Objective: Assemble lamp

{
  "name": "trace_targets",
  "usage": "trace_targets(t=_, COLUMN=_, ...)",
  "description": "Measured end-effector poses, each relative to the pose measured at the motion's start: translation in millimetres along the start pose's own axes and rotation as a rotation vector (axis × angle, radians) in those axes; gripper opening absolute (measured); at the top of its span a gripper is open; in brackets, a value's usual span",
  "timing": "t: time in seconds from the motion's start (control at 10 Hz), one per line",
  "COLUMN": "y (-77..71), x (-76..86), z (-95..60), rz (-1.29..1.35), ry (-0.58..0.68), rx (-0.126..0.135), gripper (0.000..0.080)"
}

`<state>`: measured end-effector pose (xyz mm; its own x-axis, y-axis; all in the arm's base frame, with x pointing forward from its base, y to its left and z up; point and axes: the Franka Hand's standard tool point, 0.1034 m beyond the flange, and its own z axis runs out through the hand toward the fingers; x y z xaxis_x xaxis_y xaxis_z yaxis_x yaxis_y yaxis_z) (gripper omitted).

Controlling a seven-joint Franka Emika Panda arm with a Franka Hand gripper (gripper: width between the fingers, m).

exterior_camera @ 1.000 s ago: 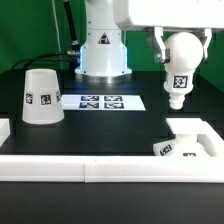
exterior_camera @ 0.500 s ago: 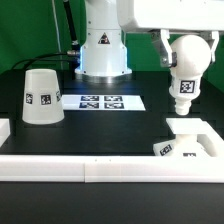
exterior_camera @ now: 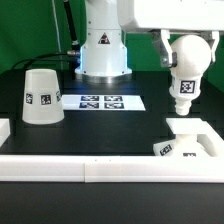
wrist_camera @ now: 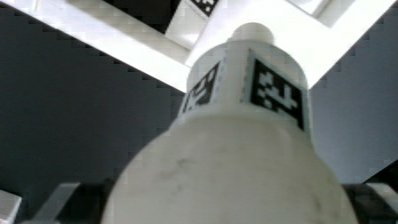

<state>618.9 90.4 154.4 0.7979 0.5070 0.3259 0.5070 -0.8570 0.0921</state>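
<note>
My gripper is shut on the white ball-shaped bulb and holds it in the air, neck down, with a tag on the neck. The bulb hangs above the low blocky base at the exterior view's right. In the wrist view the bulb fills the picture, its tagged neck pointing away, with a finger at each side of the ball. The white cone shade stands wide end down on the black table at the exterior view's left.
The marker board lies flat in the middle of the table in front of the arm's base. White rail-like border blocks run along the near edge.
From one second ago to half a second ago the bulb moved a little toward the exterior view's right and lower, closer over the base. Since then nothing has visibly changed.
</note>
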Motion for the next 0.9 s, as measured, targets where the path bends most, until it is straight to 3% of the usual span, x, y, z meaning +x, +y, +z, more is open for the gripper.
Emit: trace_targets(t=0.9, y=-6.4, x=-1.8, z=14.4, rz=-0.026, ry=-0.016, rx=0.012, gripper=0.0579)
